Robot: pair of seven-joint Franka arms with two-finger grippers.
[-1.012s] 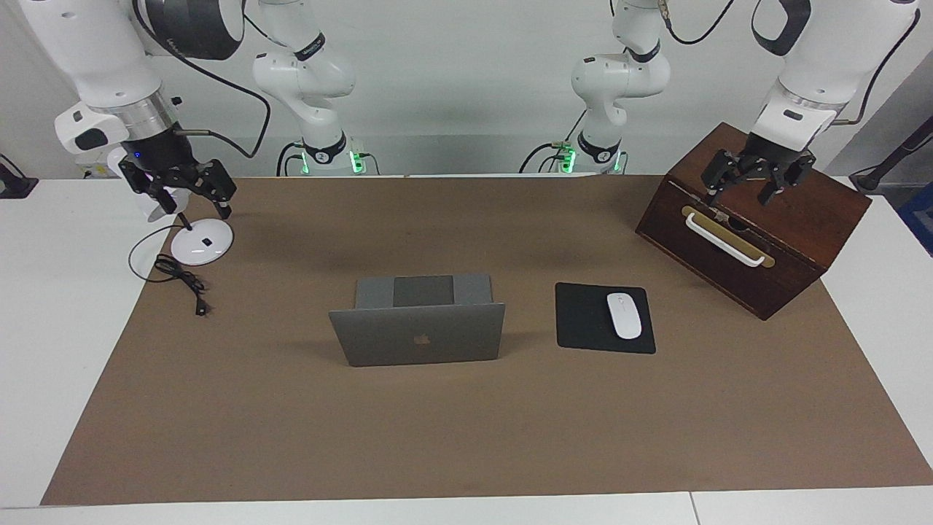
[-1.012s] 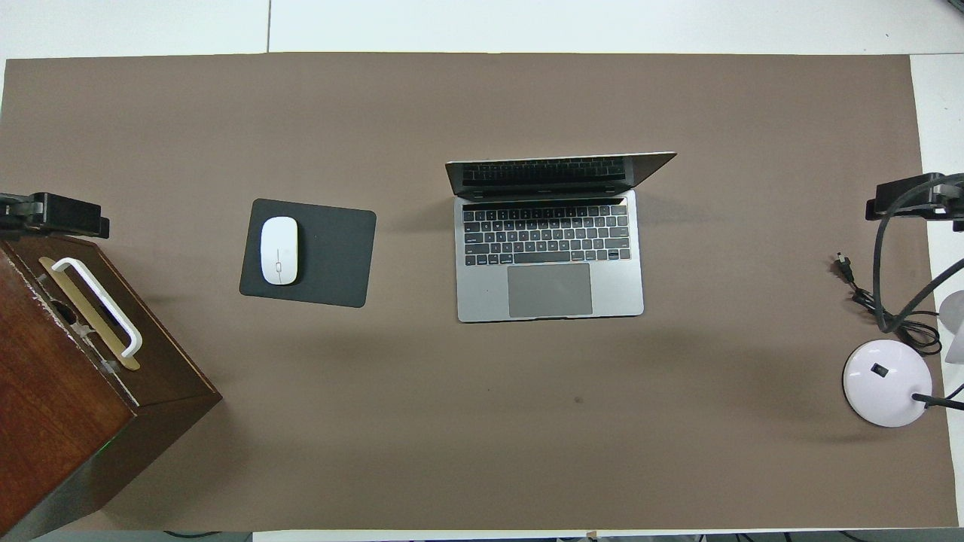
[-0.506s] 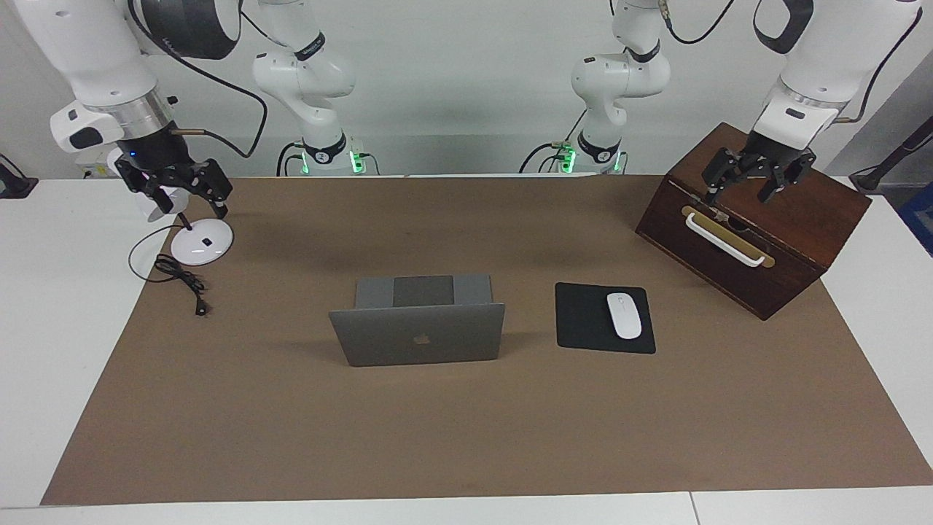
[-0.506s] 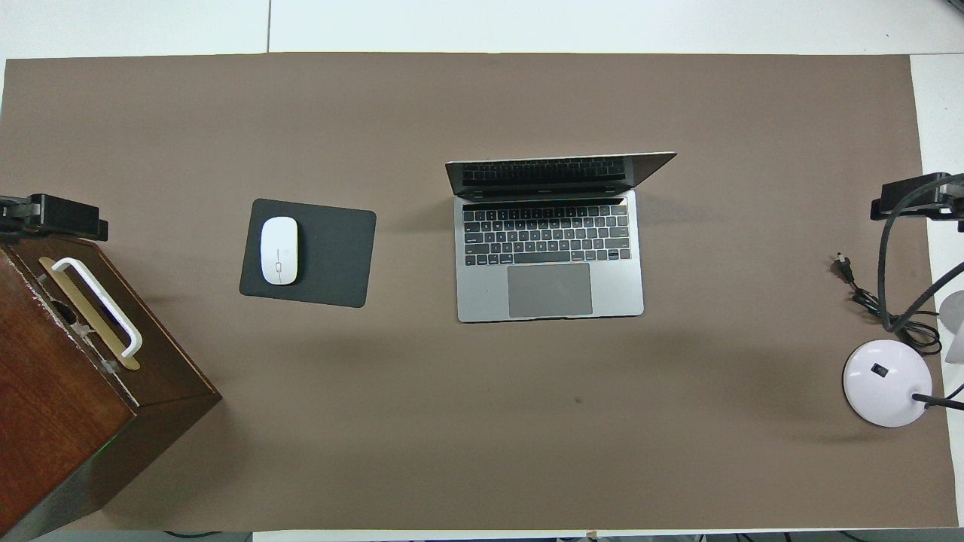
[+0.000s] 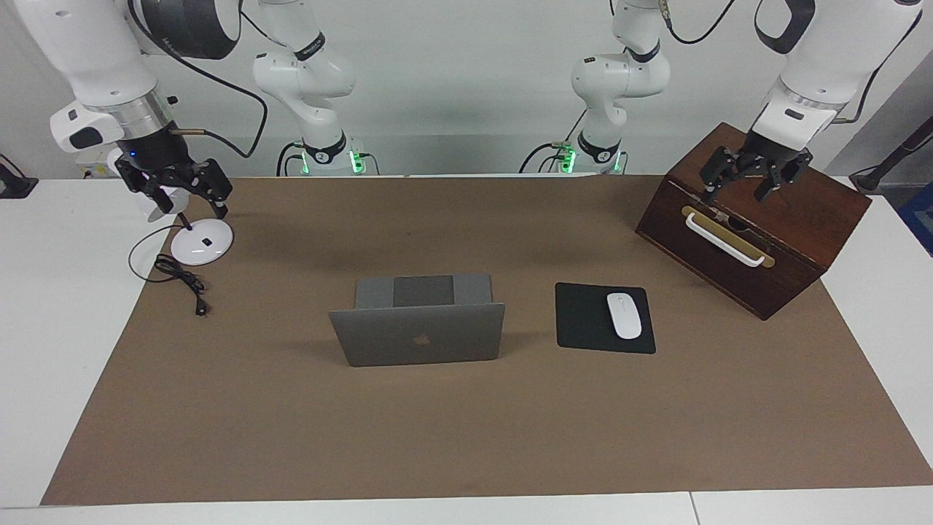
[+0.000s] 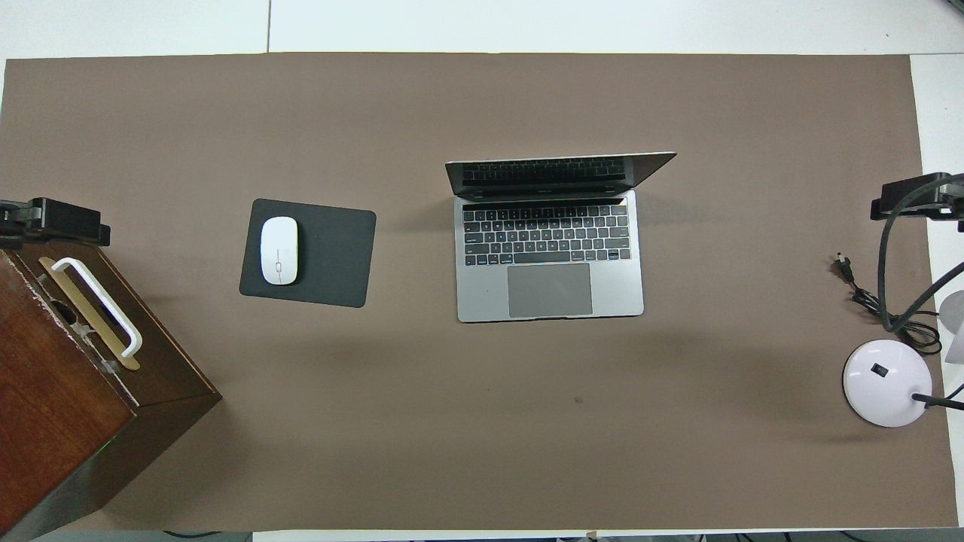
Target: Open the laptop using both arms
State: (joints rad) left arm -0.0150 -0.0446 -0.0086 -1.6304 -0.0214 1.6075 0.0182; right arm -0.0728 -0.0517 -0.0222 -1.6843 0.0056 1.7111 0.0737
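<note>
The silver-grey laptop (image 5: 437,350) stands open at the middle of the brown mat, its lid upright and the logo turned away from the robots. Its keyboard and trackpad show in the overhead view (image 6: 550,256). My left gripper (image 5: 738,191) is open and empty, up in the air over the wooden box; its tip shows in the overhead view (image 6: 53,222). My right gripper (image 5: 191,204) is open and empty, up over the desk lamp's base; it shows in the overhead view (image 6: 911,197). Both are well apart from the laptop.
A black mouse pad (image 5: 583,321) with a white mouse (image 5: 624,315) lies beside the laptop toward the left arm's end. A dark wooden box (image 5: 794,219) with a white handle stands at that end. A white lamp base (image 5: 202,242) and black cable (image 5: 182,281) lie at the right arm's end.
Both grippers have stayed almost still. The laptop has not moved.
</note>
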